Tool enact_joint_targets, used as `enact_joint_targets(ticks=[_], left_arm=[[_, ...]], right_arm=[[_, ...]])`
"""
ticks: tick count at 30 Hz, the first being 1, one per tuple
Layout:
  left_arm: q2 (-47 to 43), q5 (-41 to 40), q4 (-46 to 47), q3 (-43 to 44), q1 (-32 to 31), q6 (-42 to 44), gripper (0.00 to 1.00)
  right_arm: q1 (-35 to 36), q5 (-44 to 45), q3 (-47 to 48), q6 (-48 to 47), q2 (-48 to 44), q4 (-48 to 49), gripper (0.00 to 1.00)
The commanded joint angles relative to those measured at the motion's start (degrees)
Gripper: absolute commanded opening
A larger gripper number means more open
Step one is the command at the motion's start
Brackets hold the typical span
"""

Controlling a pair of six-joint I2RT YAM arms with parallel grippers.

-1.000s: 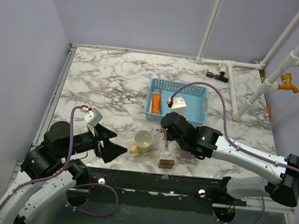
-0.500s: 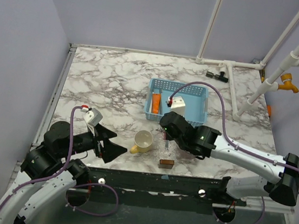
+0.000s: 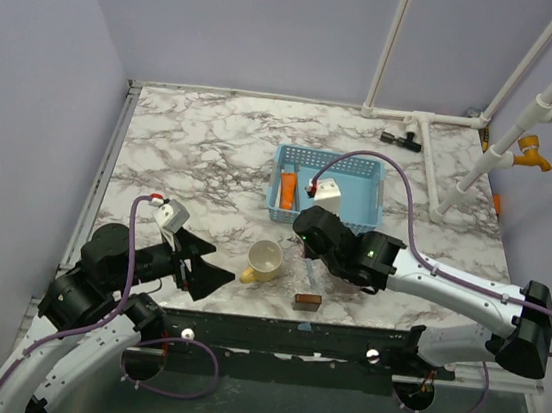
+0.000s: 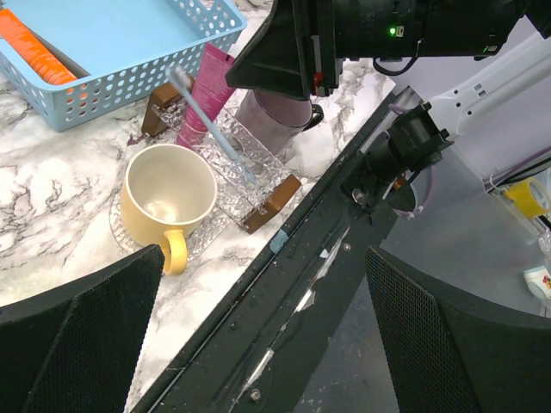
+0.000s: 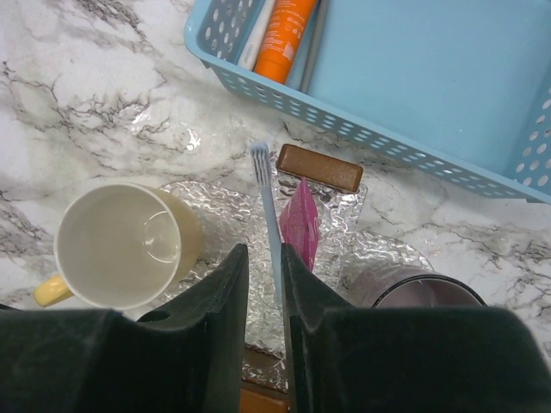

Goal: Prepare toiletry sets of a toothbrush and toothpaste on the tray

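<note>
From above, the right arm's wrist hides most of the work: of the clear glass tray (image 5: 343,225) only a brown end block (image 3: 308,299) peeks out, close to the near edge of the table (image 3: 191,156). The glass is hard to trace against the marble, and I cannot tell where its rim ends around the cups.

The wrist cameras show more. The pale blue toothbrush (image 5: 269,206) is falling lengthwise towards the tray, head towards the blue basket (image 5: 413,86), with the pink toothpaste (image 5: 301,228) just beside it. The right gripper (image 5: 263,258) hangs over them with its fingers a narrow gap apart. The handle shows through that gap, and from the left wrist it is still above the glass with nothing pinching it.

A yellow mug (image 5: 120,245) crowds the tray on the left. A dark cup (image 5: 411,288) on the right is half hidden behind a finger. The basket stands just behind. In it an orange tube (image 5: 288,26) and a white tube (image 5: 258,34) run off the frame's top.

The left gripper (image 4: 265,258) sits at the near left edge, spread wide and holding nothing. Bare marble lies open along the left side and the far edge.
</note>
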Motion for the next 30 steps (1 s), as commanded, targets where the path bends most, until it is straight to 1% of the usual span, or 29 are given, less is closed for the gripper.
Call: enact_joint_targets(ticks=[1,12,16,18,21,25,30], left_arm=[[-0.3,-0.98,0.82,-0.89,0.14,0.59,0.99],[-0.38,-1.08,0.8,-0.89,0.22,0.59,0.99],[-0.37,-1.09,0.81,-0.89,0.24,0.59,0.99],[-0.38,-1.07,0.82,-0.89,0.22,0.59,0.99],[-0.39,-1.07,0.88,-0.89,0.22,0.59,0.99],[-0.28,-1.13,0.89,-0.89,0.2,0.51,0.99],[-0.05,-1.08,0.91,-0.89,0.22,0.51,0.99]], right_arm=[[0.46,1.87,1.63,0.93,0.41,-0.03,0.25],[0.43,2.58,2.86,0.81,-0.2,-0.06,0.26],[0.42,1.9,3.72,0.95,-1.23,-1.47,0.28],[0.48,0.68,4.57,0.93,-1.74,-3.66,0.3],[0.46,-0.87,4.91,1.4,-3.31,-6.98,0.3],[0.48,-2.68,3.39,2.98,-7.68,-11.01,0.32],[0.41,-8.88,1.52,3.68,-11.89,-16.58,0.35]])
